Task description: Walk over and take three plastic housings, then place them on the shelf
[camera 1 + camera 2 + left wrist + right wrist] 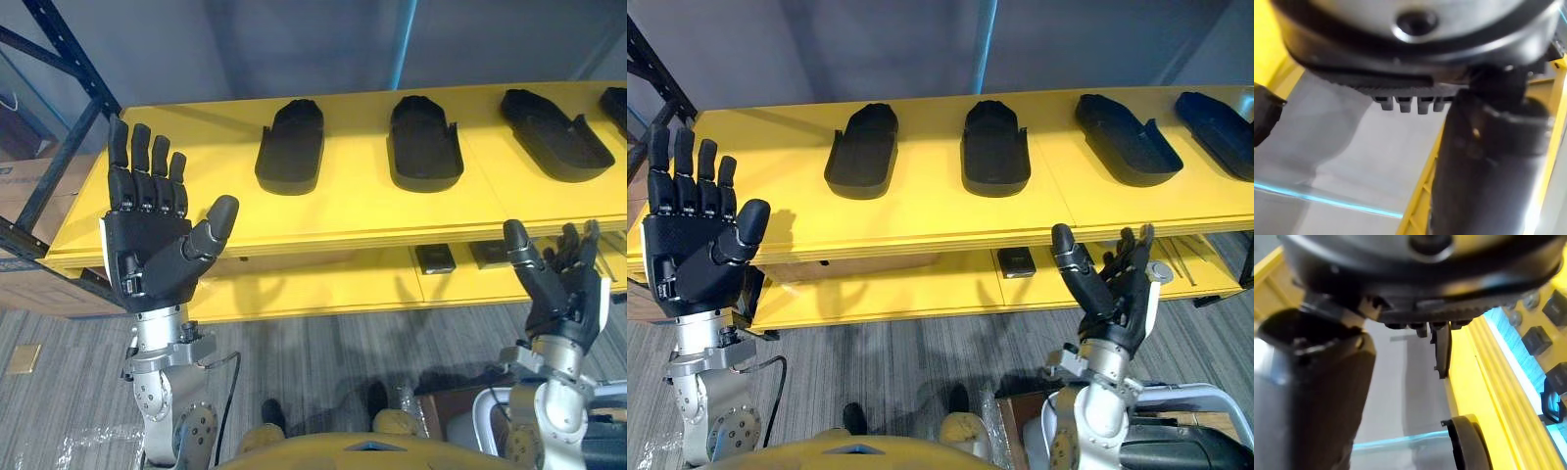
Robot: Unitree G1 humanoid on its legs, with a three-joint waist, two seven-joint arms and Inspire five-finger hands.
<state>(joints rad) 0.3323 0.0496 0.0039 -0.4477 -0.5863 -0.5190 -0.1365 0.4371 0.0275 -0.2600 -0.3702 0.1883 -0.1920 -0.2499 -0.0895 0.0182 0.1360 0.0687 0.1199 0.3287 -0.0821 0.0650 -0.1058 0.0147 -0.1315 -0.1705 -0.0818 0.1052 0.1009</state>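
Three black plastic housings lie in a row on the yellow shelf (353,211): one at the left (291,147), one in the middle (424,143) and one at the right (554,134). The edge of a further housing (1223,119) shows at the far right. My left hand (152,235) is raised in front of the shelf's left end, palm turned toward me, fingers straight, holding nothing. Lower on the right, my right hand (563,289) hangs before the lower shelf level, open and empty, fingers relaxed.
Small black blocks (434,258) sit on the lower yellow shelf level (323,284). A dark blue rack frame (59,108) rises at the left, with cardboard boxes (29,176) behind it. Grey carpet (323,362) lies in front of the shelf.
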